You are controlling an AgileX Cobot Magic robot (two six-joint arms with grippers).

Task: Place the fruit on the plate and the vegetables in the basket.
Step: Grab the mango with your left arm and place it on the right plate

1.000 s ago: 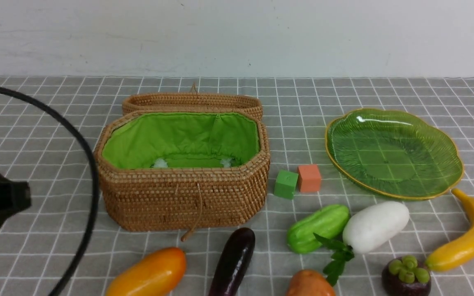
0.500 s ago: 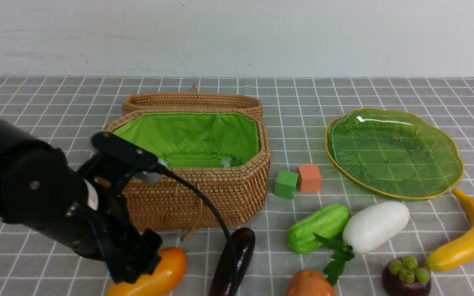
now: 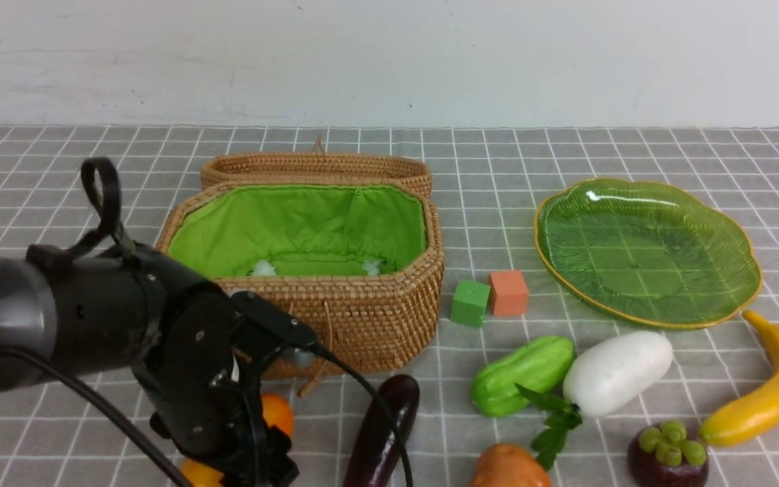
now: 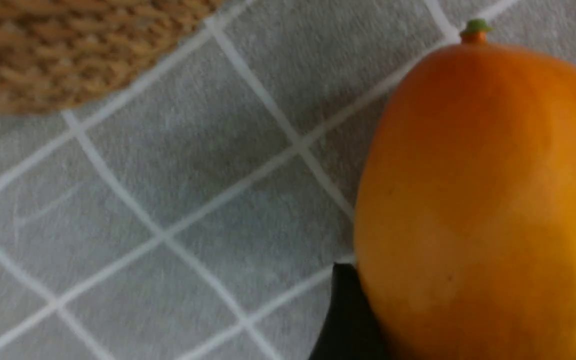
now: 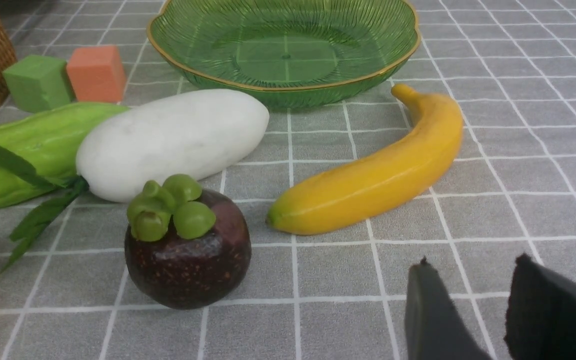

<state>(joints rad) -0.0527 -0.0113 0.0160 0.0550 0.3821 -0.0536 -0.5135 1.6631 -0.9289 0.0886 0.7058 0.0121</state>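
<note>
My left claw [image 3: 257,450] sits over the mango [image 4: 478,200] at the near edge, one finger [image 4: 348,320] against its flank; I cannot tell how wide it stands. It looks smooth, rigid and light, likely slippery, so I'd grip across its fat middle. The right claw [image 5: 475,280] gapes narrowly, empty. The plate [image 3: 646,257] lies farther off, right.

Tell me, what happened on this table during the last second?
The black left arm swung in from the left and dropped over the orange-yellow oblong mango, now mostly hidden; whether it grips it is unclear. The mango, tan woven rattan basket, green leaf-veined plate and everything else stayed put.
</note>
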